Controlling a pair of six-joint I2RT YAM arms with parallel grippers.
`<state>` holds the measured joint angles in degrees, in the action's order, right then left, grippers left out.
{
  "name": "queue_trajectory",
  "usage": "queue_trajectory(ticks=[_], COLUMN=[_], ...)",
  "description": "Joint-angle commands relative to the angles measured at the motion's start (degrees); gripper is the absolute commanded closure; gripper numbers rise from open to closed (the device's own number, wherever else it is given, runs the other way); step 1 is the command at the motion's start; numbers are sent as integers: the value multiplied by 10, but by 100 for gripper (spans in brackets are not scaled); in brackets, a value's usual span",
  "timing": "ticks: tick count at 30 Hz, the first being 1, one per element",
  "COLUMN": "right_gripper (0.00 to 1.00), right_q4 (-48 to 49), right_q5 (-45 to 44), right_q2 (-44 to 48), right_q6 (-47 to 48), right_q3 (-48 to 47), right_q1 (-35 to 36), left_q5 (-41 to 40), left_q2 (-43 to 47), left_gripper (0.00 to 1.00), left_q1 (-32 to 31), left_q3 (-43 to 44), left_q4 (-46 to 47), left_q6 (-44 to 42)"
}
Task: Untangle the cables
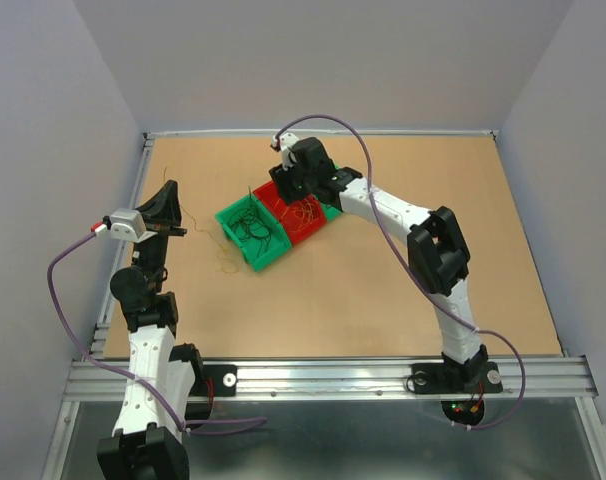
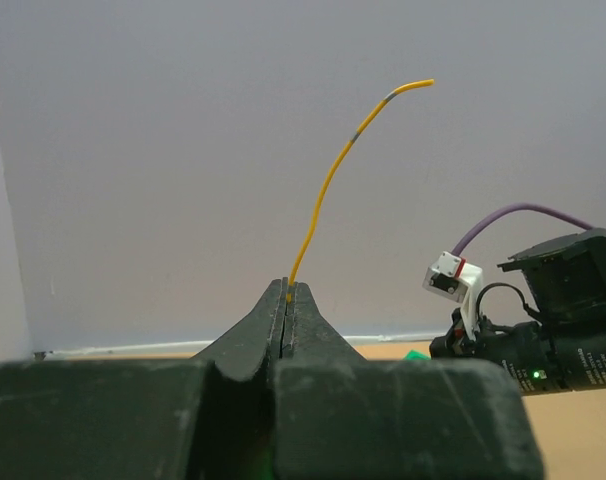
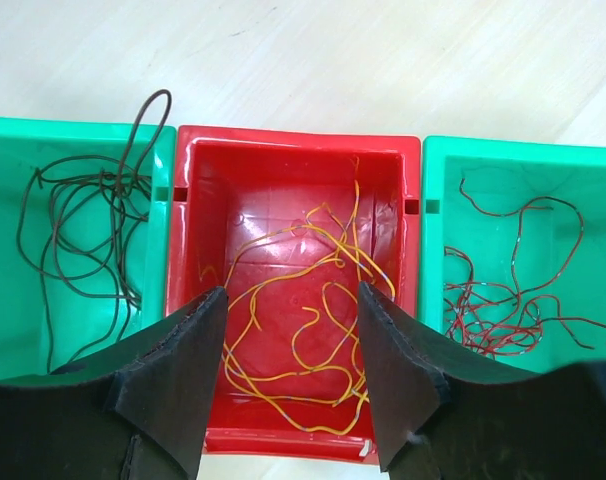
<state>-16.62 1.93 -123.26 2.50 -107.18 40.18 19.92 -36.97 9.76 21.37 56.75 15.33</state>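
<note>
In the left wrist view my left gripper [image 2: 287, 290] is shut on a thin orange-yellow cable [image 2: 328, 180] that curves up from between the fingertips against the wall. In the top view it [image 1: 169, 196] is raised at the table's left side. My right gripper [image 3: 293, 290] hangs open over a red bin [image 3: 283, 150] holding several loose yellow cables [image 3: 313, 300], with nothing between its fingers. The green bin on the left [image 3: 13, 140] holds dark cables [image 3: 83, 220]. The green bin on the right [image 3: 583, 170] holds red cables [image 3: 503, 300].
The three bins [image 1: 251, 235] stand in a slanted row mid-table, with the right arm [image 1: 383, 210] reaching over them from the right. A thin yellow strand [image 1: 223, 255] shows just left of the green bin. A metal rail [image 1: 333, 378] runs along the near edge.
</note>
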Motion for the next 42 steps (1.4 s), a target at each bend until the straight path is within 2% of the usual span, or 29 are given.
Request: queue_trajectory(ticks=[1,4,6,7,8,10,11,12,15,19,27,31,42], right_gripper=[41,43,40,36,21,10,0,0,0,0,0,0,0], right_q4=[23,25,32,40,53,106,126,161,199,200,197,193,103], right_q5=[-14,2,34,52,92,137,181,204,281,318,287,251,193], right_q2=[-20,-26,-10,0,33,71,92,130,173,206,198,182,81], right_q6=[-5,-4,3,9,26,48,67,72,85,91,126,138,146], right_q3=[-26,-31,-16,-3,43,100,128,182,243,268,271,255,162], right_q1=[3,3,3,4,6,12,14,16,19,31,96,139,183], left_q5=[9,13,35,49,70,87,104,111,137,192,269,260,231], left_q2=[8,9,9,10,13,16,22,23,29,30,44,76,99], left_gripper=[99,99,99,100,100,100,100,100,100,100,100,100,100], left_q1=[-3,-3,-3,-3,-3,-5,-7,-8,-12,-17,-28,-29,-28], left_q3=[24,25,32,38,50,58,62,63,68,76,97,97,100], left_q4=[28,28,25,20,7,2,-1,-1,-5,-7,-5,-9,-30], left_q6=[-7,-6,-8,-10,-10,-7,-8,-7,-1,13,45,41,32])
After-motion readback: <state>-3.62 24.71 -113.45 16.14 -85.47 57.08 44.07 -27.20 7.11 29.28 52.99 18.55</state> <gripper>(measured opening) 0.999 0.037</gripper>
